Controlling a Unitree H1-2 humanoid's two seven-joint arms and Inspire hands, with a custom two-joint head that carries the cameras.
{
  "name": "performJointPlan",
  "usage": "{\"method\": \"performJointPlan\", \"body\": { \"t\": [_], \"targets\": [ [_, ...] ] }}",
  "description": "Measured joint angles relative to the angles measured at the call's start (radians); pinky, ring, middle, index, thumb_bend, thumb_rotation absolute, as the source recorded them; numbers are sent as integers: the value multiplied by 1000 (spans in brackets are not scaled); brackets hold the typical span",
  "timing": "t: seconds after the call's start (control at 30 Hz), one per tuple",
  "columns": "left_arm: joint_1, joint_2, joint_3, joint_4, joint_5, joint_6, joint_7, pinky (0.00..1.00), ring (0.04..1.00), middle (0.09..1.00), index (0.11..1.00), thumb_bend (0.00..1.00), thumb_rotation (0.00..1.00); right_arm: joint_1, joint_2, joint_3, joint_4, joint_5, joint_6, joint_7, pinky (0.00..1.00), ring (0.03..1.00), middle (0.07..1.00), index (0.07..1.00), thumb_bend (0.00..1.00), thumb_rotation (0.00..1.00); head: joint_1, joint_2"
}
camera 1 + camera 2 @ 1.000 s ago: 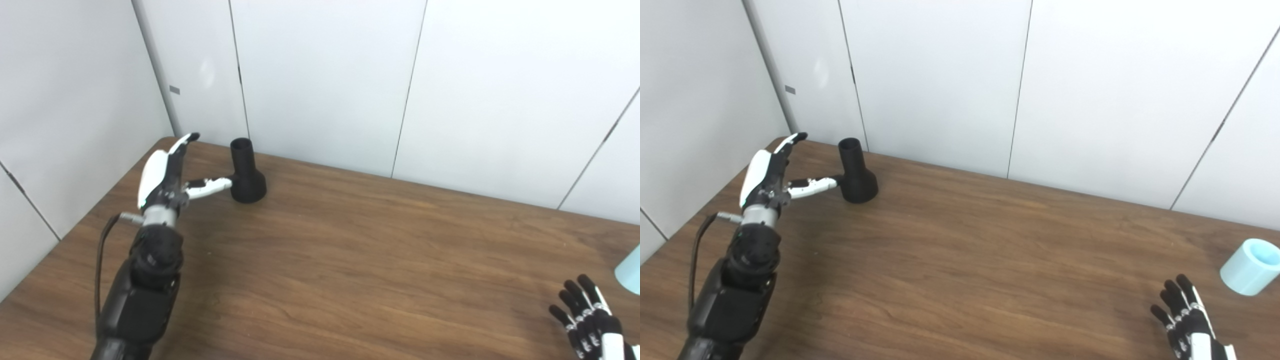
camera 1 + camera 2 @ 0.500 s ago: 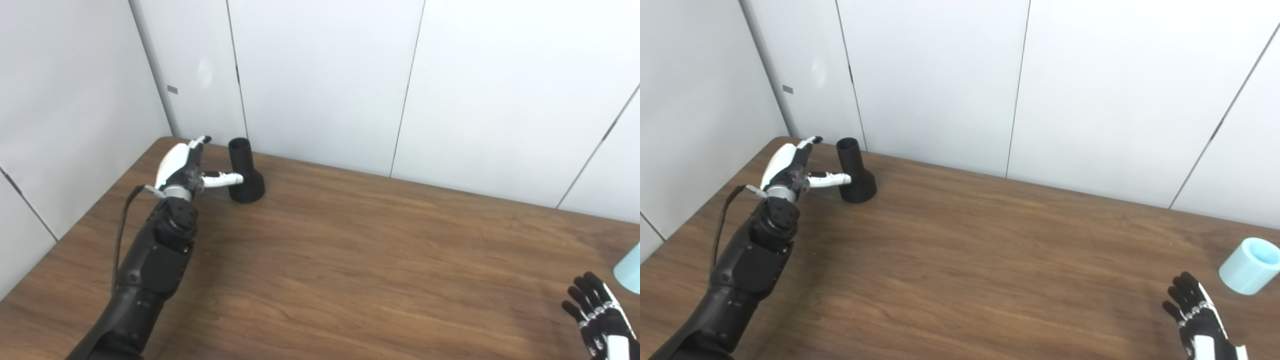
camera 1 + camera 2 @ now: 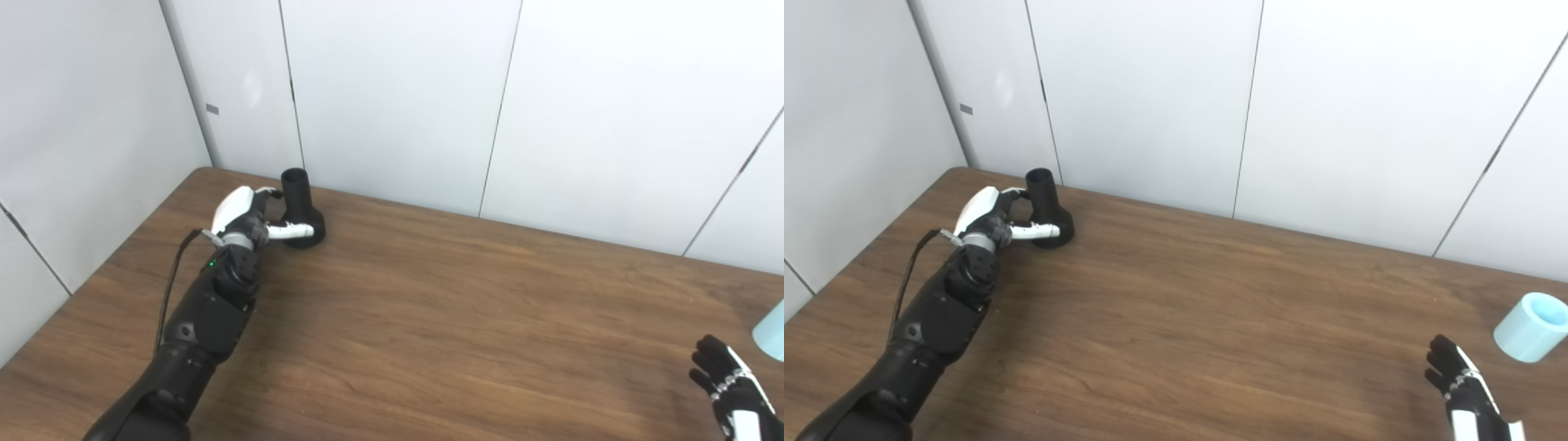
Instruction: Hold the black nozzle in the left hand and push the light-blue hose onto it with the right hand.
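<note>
The black nozzle (image 3: 300,208) stands upright on its flared base at the table's far left, close to the wall. My left hand (image 3: 248,213) is right beside it, fingers still apart: the thumb lies across the front of the base and the fingers curl toward the neck from the left. The light-blue hose (image 3: 1530,335), a short tube piece, stands on its end at the table's far right edge. My right hand (image 3: 1461,386) hovers low at the bottom right, open, a short way left of the hose and holding nothing.
The brown wooden table (image 3: 429,318) is hemmed by white wall panels (image 3: 392,98) at the back and left. The nozzle stands only a little in front of the back wall. A black cable (image 3: 171,288) runs along my left forearm.
My left hand has moved forward and right to the nozzle, its thumb now lying across the base. The right hand has hardly shifted, its fingers drawing closer together. The nozzle and hose have not moved.
</note>
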Motion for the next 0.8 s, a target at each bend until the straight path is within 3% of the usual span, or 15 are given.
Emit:
{"method": "performJointPlan", "body": {
  "t": [0.13,0.5,0.8],
  "targets": [
    [1,-4,-15,6,1,-24,1,999,926,862,804,980,406,0,0,6,-2,-75,0,-34,926,907,882,831,581,1000,-3,5],
    [1,-21,-19,0,1,-38,0,991,929,856,826,932,390,1,0,6,-3,-67,-8,-41,875,883,862,828,526,1000,-3,9],
    [1,-41,-5,2,-2,-48,18,927,899,831,788,883,331,1,0,7,-2,-84,-18,-59,865,868,845,817,561,1000,-3,21]
  ]
}}
